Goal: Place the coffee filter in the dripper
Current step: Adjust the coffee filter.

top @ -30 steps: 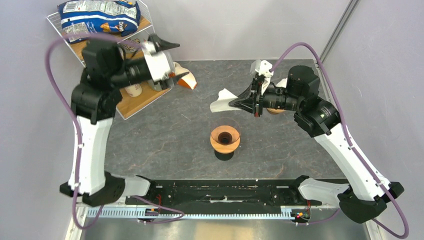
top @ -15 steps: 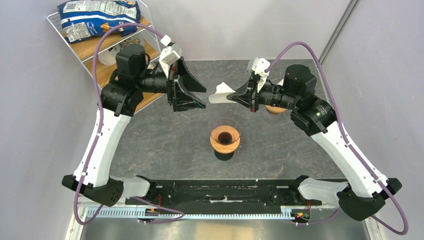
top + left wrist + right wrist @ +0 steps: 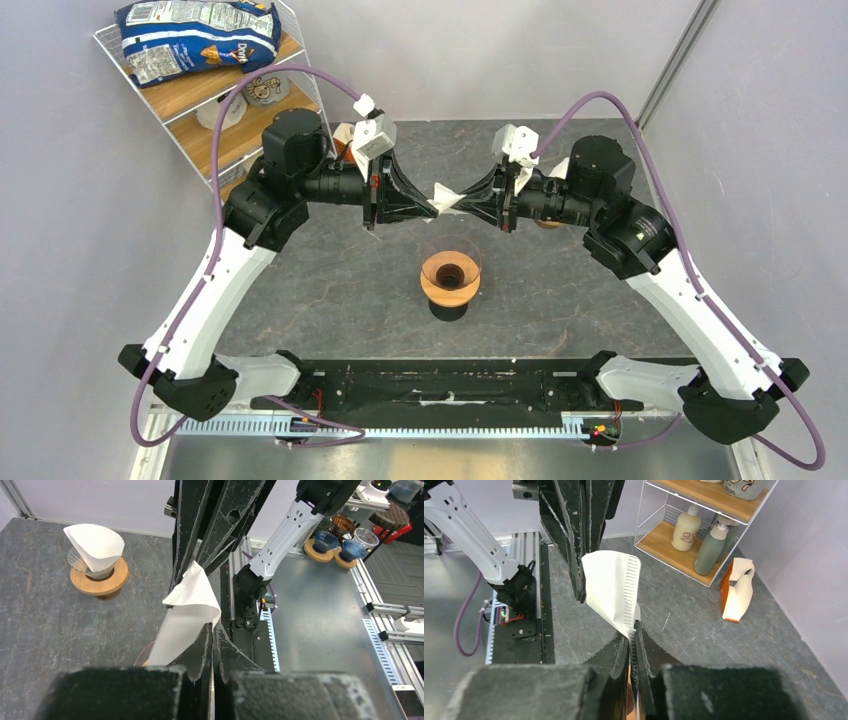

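Change: the left gripper (image 3: 432,208) has swung in and clamped onto the coffee filter (image 3: 449,195), and the right gripper (image 3: 468,205) still pinches its other corner
Meaning: likely a handover, or opening the cone
Filter: in the air just behind the dripper (image 3: 432,285)
Dripper: empty
Second dripper (image 3: 98,578), further behind: already holds a white paper filter (image 3: 95,542)

A white wire shelf (image 3: 190,95) stands at the dark grey tabletop's (image 3: 330,280) far-left corner, with a blue chip bag (image 3: 195,35) on its top board and a cream bottle (image 3: 687,527) beside a grey-green pump bottle (image 3: 709,552) lower down. An orange-and-white packet (image 3: 738,592) stands on the tabletop just beside the shelf.
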Robot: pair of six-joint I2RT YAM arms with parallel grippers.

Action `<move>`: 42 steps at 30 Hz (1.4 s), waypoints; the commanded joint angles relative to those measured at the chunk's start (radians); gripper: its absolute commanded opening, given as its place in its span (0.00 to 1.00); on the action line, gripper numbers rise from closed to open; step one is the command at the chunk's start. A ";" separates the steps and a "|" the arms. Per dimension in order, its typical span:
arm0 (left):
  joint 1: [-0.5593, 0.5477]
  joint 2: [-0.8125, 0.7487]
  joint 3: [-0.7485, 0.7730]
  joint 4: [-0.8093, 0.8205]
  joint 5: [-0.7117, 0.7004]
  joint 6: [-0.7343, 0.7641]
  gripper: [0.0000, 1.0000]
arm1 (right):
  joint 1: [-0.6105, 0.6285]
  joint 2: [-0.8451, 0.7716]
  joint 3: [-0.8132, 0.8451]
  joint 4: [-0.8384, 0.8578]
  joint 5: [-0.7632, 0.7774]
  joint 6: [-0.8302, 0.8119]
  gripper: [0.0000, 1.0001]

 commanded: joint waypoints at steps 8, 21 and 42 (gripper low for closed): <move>-0.002 -0.083 -0.031 0.020 0.064 0.183 0.02 | 0.005 -0.042 0.047 -0.132 0.023 0.023 0.86; -0.064 -0.024 0.075 -0.258 -0.017 0.447 0.02 | 0.005 0.045 0.130 -0.204 -0.228 0.125 0.45; -0.063 -0.016 0.072 -0.143 -0.102 0.220 0.02 | 0.017 0.061 0.154 -0.288 -0.081 0.011 0.54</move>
